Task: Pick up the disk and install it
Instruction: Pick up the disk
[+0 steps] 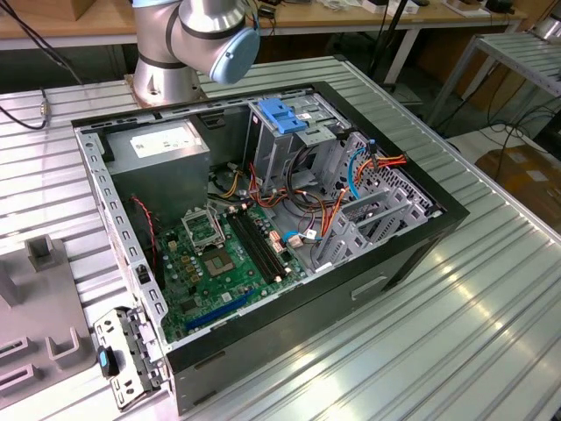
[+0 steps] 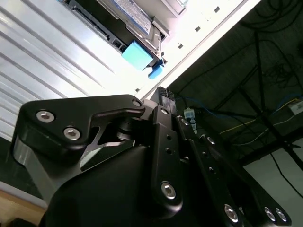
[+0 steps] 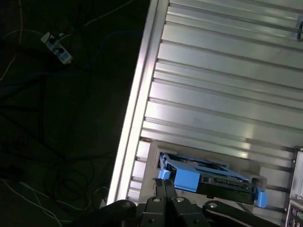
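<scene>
Exterior view, surface: one ribbed silver metal desk (image 1: 456, 351), with one open black computer case (image 1: 386, 276) lying on its side on it.
Room: wooden workbenches (image 1: 368, 19) stand behind the desk. In the first wrist view a dark floor (image 3: 57, 142) strewn with loose cables lies beyond the desk's edge.
Arm: one (image 1: 206, 35), grey with a blue cap, rising just behind the case.
Inside the case: one green motherboard (image 1: 219, 259), one grey power-supply box (image 1: 162, 145) with a white sticker, and one metal cage (image 1: 282, 118) with a blue top handle.
Disk: one (image 3: 222, 183), seen in the first wrist view lying flat on a grey plate (image 3: 154, 156) near the desk's edge, outside the case, with blue plastic at two of its sides.
Pincer: one (image 3: 165, 185), black, its fingertips together and holding nothing. It is well above the height of the disk, and they do not touch.
</scene>
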`<state>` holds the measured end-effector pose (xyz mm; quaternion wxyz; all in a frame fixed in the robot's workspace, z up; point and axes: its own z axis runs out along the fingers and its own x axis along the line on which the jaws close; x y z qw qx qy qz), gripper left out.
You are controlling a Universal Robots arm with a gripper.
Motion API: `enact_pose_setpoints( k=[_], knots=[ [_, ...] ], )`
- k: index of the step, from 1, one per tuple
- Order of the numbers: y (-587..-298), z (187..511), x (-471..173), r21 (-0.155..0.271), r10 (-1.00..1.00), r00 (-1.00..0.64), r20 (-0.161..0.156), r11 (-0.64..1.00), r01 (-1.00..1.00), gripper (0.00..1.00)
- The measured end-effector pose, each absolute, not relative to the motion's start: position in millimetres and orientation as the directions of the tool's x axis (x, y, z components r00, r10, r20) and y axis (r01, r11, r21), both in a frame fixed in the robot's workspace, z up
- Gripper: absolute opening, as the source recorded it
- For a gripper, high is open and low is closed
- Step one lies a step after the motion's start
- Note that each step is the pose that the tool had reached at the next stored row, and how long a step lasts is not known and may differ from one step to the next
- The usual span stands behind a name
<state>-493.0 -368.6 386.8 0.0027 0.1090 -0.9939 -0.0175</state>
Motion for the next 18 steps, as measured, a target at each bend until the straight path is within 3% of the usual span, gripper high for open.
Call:
enact_pose_setpoints(
  k=[12,18],
  knots=[
    [-369,382,-474,0.035,-0.336,-0.942,0.001,0.941,-0.335,0.11],
    [-369,381,-473,0.035,-0.49,-0.872,0.001,0.871,-0.489,0.11]
  ],
)
